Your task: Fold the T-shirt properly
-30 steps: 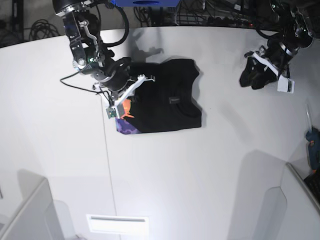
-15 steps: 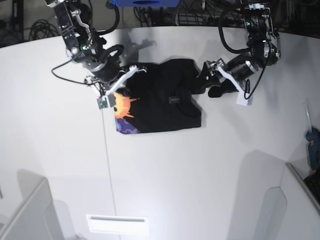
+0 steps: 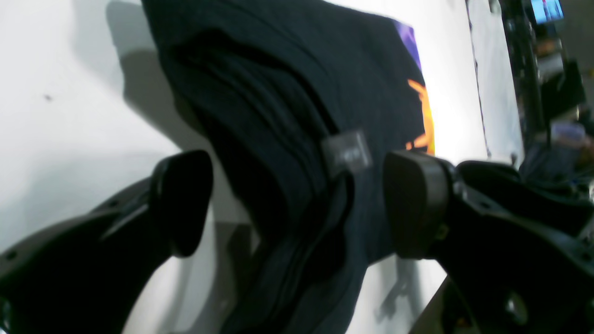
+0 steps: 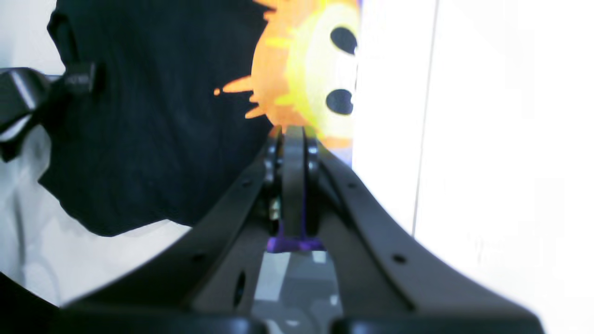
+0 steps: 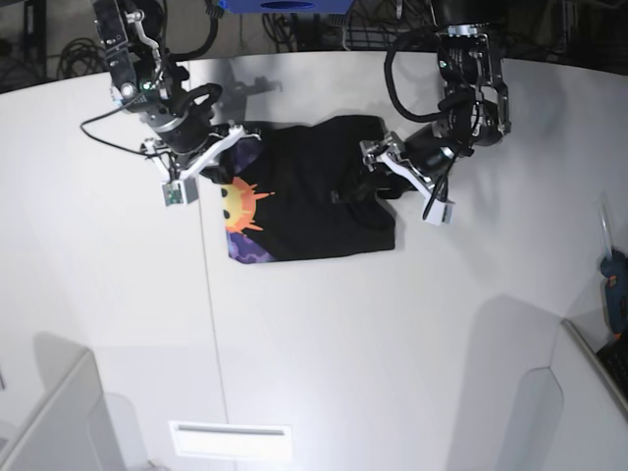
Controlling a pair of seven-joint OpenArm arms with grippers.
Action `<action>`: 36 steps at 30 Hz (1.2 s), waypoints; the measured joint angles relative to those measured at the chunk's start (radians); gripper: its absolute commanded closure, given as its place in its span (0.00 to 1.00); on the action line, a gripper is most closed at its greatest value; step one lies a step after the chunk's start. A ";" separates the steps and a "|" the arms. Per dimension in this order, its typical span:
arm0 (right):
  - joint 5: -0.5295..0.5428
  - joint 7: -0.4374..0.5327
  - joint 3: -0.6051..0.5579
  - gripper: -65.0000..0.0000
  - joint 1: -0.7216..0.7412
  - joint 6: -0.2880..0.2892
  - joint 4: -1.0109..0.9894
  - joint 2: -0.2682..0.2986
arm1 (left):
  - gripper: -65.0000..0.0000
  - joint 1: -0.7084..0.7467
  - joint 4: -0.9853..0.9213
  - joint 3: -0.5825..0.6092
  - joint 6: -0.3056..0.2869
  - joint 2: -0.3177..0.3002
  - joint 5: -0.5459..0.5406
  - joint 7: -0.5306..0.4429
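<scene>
Left wrist view: my left pincer (image 3: pixel 304 204) has its two tips wide apart, with the black T-shirt (image 3: pixel 371 83) between and under them. Nothing is in my grip. A fold of the shirt runs from eleven o'clock down to six o'clock there, and a small grey patch (image 3: pixel 345 153) sits on it.

In the base view, the shirt lies on the white table (image 5: pixel 324 343), up from the middle, toward twelve o'clock. Its sun picture (image 5: pixel 240 204) peeks out at the shirt's nine o'clock side. My left pincer is over the shirt's three o'clock side. My right pincer (image 4: pixel 294 134) has its tips together, up by the shirt's ten o'clock corner in the base view.

I think my job now is to fold the side with the sleeve neatly inward. I should go down gently, put one tip on each side of the loose cloth, and then squeeze. I must pinch enough cloth so it won't slip, but not drag the bottom layer. Then I should lift a little, swing toward nine o'clock, and lay it down flat. If I go too fast, it may bunch up.
</scene>
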 measured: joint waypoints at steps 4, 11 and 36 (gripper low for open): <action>0.000 0.000 0.000 1.00 0.000 0.000 0.000 0.002 | 0.16 -0.041 -0.101 -0.003 0.006 -0.002 -0.017 -0.023; 0.000 0.017 0.000 1.00 0.000 0.000 0.000 0.001 | 0.24 -0.082 -0.174 0.005 -0.011 -0.003 -0.035 -0.037; 0.003 0.075 0.237 1.00 -0.121 0.001 0.000 -0.013 | 1.00 -0.219 -0.207 0.108 -0.012 -0.077 0.130 0.171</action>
